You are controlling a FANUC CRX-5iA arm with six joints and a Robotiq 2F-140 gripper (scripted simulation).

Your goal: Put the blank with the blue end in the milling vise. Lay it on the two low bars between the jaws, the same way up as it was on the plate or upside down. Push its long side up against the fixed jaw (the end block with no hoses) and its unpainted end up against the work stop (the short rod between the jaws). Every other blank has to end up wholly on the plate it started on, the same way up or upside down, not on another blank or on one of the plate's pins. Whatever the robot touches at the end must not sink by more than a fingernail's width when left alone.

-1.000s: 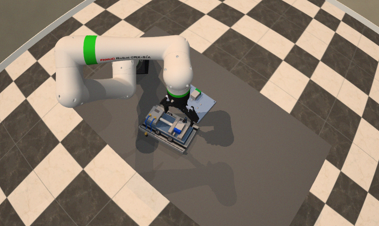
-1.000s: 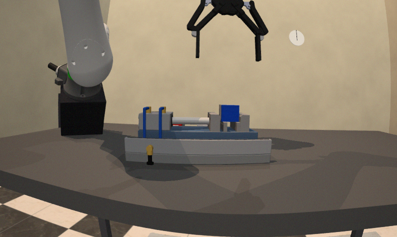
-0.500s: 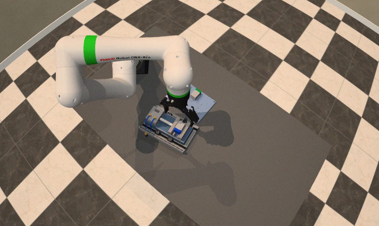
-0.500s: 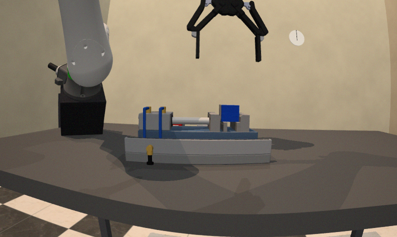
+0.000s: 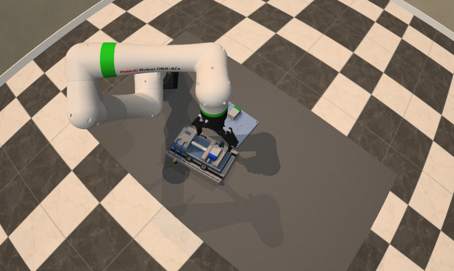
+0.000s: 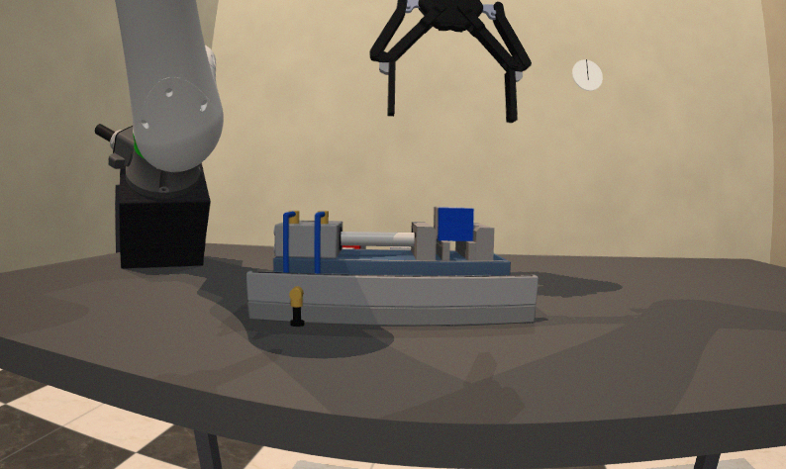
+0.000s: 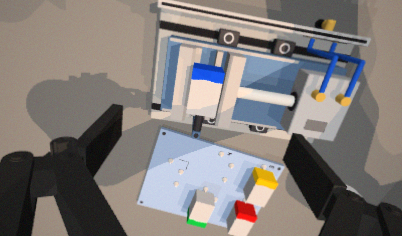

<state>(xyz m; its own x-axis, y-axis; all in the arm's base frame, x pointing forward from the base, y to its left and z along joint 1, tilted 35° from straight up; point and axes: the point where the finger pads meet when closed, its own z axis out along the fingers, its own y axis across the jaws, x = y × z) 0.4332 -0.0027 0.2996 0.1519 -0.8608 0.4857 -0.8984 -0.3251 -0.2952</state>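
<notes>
The blank with the blue end lies level on the low bars between the vise jaws, blue end away from the plate. Its long side is beside the fixed jaw; in the exterior view no gap shows there. The moving jaw stands apart from it. Its unpainted end is at the black work stop; contact is not clear. My gripper is open and empty, high above the vise.
The plate beside the vise bears pins and the green-ended, yellow-ended and red-ended blanks, standing apart. Blue hoses rise at the vise's other end block.
</notes>
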